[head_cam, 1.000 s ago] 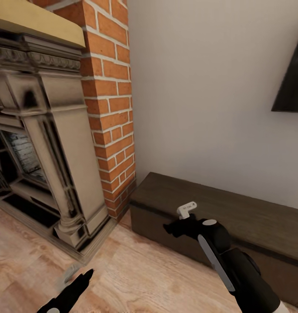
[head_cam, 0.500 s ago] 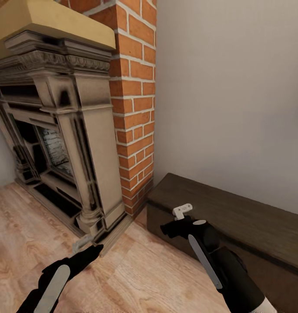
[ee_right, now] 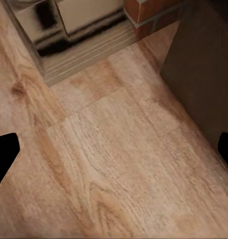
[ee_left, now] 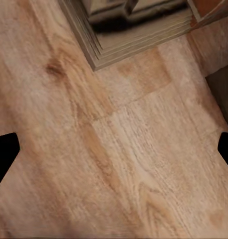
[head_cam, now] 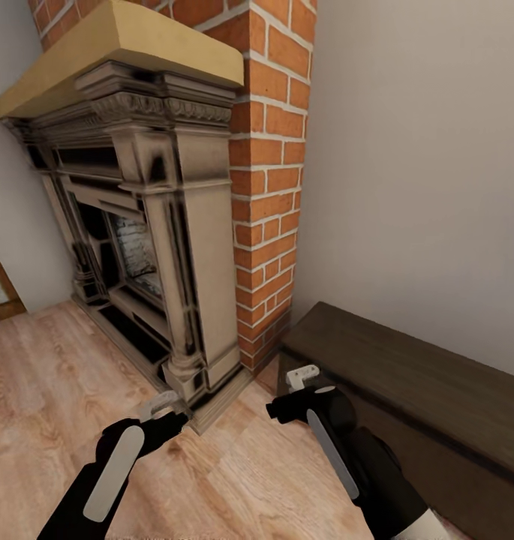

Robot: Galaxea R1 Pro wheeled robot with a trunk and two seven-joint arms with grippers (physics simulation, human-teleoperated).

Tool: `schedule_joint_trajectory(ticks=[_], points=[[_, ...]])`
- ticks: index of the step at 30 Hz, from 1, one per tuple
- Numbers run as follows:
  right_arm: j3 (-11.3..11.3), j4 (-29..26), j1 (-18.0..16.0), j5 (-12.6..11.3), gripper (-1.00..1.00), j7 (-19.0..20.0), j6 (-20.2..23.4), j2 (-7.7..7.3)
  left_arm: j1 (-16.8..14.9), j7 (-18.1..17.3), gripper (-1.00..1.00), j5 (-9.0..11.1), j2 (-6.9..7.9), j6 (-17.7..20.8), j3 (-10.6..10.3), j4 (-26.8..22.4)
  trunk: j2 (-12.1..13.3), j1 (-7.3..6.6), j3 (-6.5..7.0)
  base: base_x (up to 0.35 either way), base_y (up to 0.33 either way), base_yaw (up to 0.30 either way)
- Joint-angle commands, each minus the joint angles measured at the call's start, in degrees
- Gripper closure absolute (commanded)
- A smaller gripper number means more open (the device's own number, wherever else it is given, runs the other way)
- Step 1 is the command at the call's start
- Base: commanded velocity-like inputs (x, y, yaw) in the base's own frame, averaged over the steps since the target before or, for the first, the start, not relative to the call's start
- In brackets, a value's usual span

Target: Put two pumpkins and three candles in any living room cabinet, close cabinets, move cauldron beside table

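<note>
**Collision risk near cabinet corner; task items out of sight**

Risk first: right tool (head_cam: 296, 390) hangs just beside the near end of the low dark cabinet (head_cam: 407, 375), close to the brick chimney (head_cam: 275, 187). A base turn or forward roll could clip the cabinet corner or the fireplace surround (head_cam: 174, 247). Left tool (head_cam: 163, 414) sits low over the wood floor (head_cam: 54, 375), near the plinth of the surround; same hazard there.

Tool state: both wrist views show dark fingertips at opposite edges with bare floor between, so both tools are spread wide and carry nothing.

Cabinet stands against the wall, right of the chimney; its far end is cut off by the frame edge. Front face is seen at a steep angle: doors, handles, open or closed, cannot tell. Firebox interior is dark and blurred.
</note>
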Motion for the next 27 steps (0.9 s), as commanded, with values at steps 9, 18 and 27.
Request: schedule_joint_trajectory(ticks=[9, 18, 27], points=[[0.1, 3.0, 0.0, -0.5, -1.00, -4.5, -0.4, 2.36, 1.3, 2.2, -1.00, 0.5, -0.24, -4.0, -0.5, 1.3, 0.0, -0.01, -0.06, 0.000, 0.000, 0.293], [0.2, 4.1, 0.0, -0.5, -1.00, -5.1, -1.9, 2.66, 1.6, 2.6, -1.00, 0.5, -0.48, -5.5, -2.4, 4.9, 0.0, -0.01, -0.06, 0.000, 0.000, 0.294], [0.5, 4.8, 0.0, -0.6, -1.00, -5.0, -4.2, 2.67, 1.7, 6.9, -1.00, 0.8, -0.59, -5.7, -3.0, 5.0, 0.0, -0.01, -0.06, 0.000, 0.000, 0.295]])
